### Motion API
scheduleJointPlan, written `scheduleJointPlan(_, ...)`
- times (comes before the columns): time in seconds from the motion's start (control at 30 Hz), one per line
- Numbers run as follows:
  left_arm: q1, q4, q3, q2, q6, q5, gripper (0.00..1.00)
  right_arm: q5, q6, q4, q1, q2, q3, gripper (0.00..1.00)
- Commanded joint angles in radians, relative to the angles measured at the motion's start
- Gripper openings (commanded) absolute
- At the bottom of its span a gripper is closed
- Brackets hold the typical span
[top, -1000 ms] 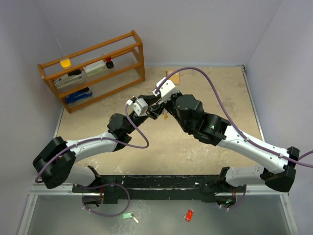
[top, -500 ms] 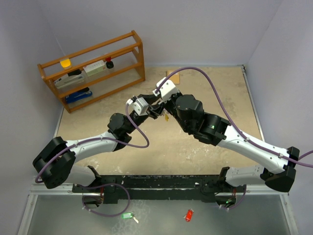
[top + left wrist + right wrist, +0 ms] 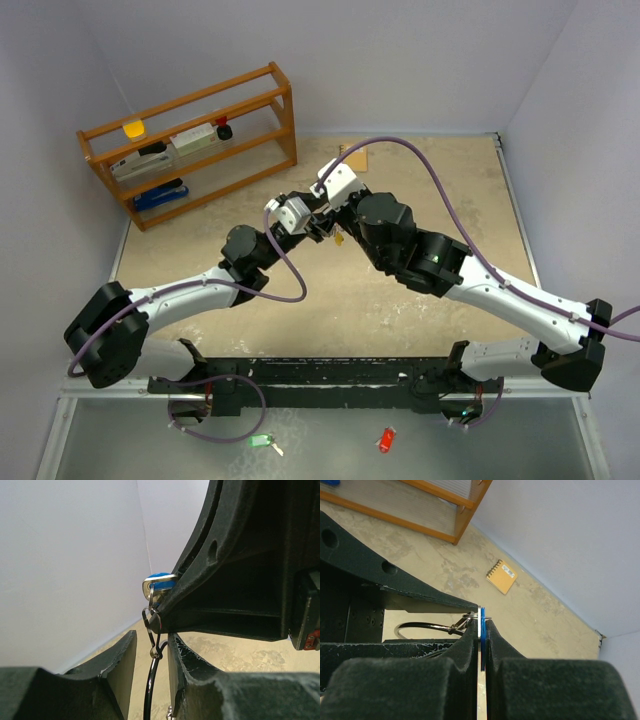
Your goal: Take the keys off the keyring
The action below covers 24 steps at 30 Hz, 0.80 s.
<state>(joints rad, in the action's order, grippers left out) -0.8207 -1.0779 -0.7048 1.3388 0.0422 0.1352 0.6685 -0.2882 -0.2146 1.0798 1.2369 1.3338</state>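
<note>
My right gripper (image 3: 481, 622) is shut on the blue-tagged key (image 3: 482, 626) and a flat silver key blade, and holds them above the table. In the left wrist view the blue tag (image 3: 161, 582) sticks out of its dark finger. A small clip (image 3: 157, 650) joins that key to the keyring (image 3: 149, 685), which hangs down edge-on. My left gripper (image 3: 151, 652) is open a finger's width, with its jaws on either side of the ring. The wire is close to the right finger (image 3: 192, 672). Tiny silver keys (image 3: 172, 712) show low down. In the top view both grippers meet (image 3: 322, 222), and a yellow tag (image 3: 340, 238) hangs just below them.
A wooden rack (image 3: 190, 140) with small items stands at the back left. An orange notebook (image 3: 502, 576) lies near the back wall. A green tag (image 3: 261, 440) and a red tag (image 3: 386, 440) lie on the ledge in front of the arm bases.
</note>
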Motion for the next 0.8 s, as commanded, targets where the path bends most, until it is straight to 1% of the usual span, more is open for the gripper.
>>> scheduleJointPlan(0.0, -0.003, -0.063, -0.049, -0.051, 0.026, -0.002, 0.29, 0.024, -0.013, -0.051, 0.012, 0.014, 0.062, 0.00)
scheduleJointPlan(0.2, -0.003, -0.064, -0.046, -0.058, 0.038, -0.008, 0.29, 0.058, -0.028, -0.118, 0.023, 0.035, 0.103, 0.00)
scheduleJointPlan(0.5, -0.003, -0.062, -0.035, -0.065, 0.043, -0.011, 0.28, 0.102, -0.044, -0.122, 0.035, 0.039, 0.111, 0.00)
scheduleJointPlan(0.67, -0.003, -0.061, -0.033, -0.071, 0.045, -0.008, 0.26, 0.103, -0.043, -0.119, 0.040, 0.048, 0.111, 0.00)
scheduleJointPlan(0.77, -0.003, -0.060, -0.033, -0.070, 0.042, 0.010, 0.22, 0.105, -0.043, -0.115, 0.042, 0.054, 0.110, 0.00)
